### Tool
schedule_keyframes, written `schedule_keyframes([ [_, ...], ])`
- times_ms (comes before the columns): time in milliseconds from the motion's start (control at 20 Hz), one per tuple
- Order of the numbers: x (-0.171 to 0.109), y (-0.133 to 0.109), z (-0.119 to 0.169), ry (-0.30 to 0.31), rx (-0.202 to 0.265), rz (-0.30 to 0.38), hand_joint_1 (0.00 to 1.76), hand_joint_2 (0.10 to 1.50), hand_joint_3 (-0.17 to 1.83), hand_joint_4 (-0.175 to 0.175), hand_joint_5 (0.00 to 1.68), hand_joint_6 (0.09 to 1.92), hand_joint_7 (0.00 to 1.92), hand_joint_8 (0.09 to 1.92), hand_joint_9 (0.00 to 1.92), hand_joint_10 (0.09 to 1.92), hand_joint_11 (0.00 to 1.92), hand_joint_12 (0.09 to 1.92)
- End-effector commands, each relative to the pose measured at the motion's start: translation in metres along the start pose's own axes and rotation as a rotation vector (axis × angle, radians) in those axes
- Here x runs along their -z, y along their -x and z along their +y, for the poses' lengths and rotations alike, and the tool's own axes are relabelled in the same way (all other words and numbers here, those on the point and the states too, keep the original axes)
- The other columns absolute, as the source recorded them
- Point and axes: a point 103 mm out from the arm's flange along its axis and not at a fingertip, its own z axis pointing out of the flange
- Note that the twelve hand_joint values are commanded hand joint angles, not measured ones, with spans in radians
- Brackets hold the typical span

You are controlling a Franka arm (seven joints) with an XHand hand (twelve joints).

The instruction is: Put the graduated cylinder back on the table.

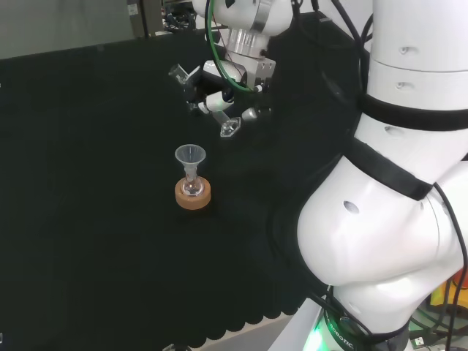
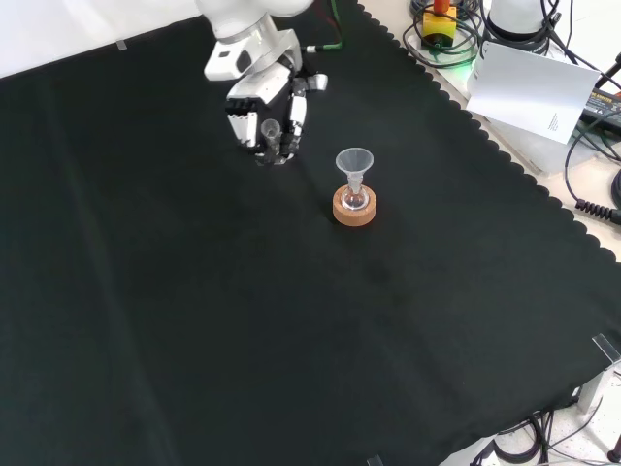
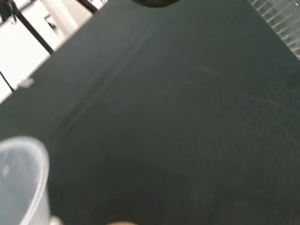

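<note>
Front view, read from left to right: one hand [image 2: 264, 109], mine, then one clear funnel [image 2: 355, 165] standing in one small flask [image 2: 355, 199], which sits on one cork ring [image 2: 354, 207]. That ring is my landmark. My hand hangs up and to the left of it, near but well clear of the funnel, with its fingers [image 2: 296, 115] pointing down toward the black cloth [image 2: 291, 330].

My fingers are curled around one graduated cylinder [image 2: 271, 129], so I have it pinched inside the hand. It is a single clear tube; here I see its round open mouth between the fingers, facing the camera. I cannot tell whether its base touches the cloth.

Head view, left to right again: the funnel [image 1: 190, 155] and flask on the cork ring [image 1: 193, 193] come first, and my hand [image 1: 219, 91] sits beyond the ring and a little to its right. A clear flat-sided piece [image 1: 230, 126], most likely the cylinder's foot, juts from the lower side of my hand and points down and to the right, past the ring, which makes the cylinder look tilted and not upright.

Wrist view shows one clear, rounded rim [image 3: 21, 173] of a transparent vessel close to the camera against the cloth; I cannot say which vessel.
</note>
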Motion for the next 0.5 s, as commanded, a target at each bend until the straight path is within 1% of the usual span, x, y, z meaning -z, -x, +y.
schedule_keyframes([
  [50,-0.005,0.007,0.029,0.061,0.05,0.089,1.12,1.18,-0.07,-0.109,0.95,1.09,1.38,0.19,1.52,0.09,1.43,0.64],
  [350,-0.018,0.012,0.046,0.126,0.073,0.135,1.12,1.18,-0.08,-0.11,0.95,1.09,1.38,0.19,1.52,0.09,1.43,0.65],
  [500,-0.025,0.015,0.055,0.172,0.074,0.153,1.12,1.18,-0.08,-0.111,0.95,1.09,1.38,0.19,1.52,0.09,1.42,0.65],
])
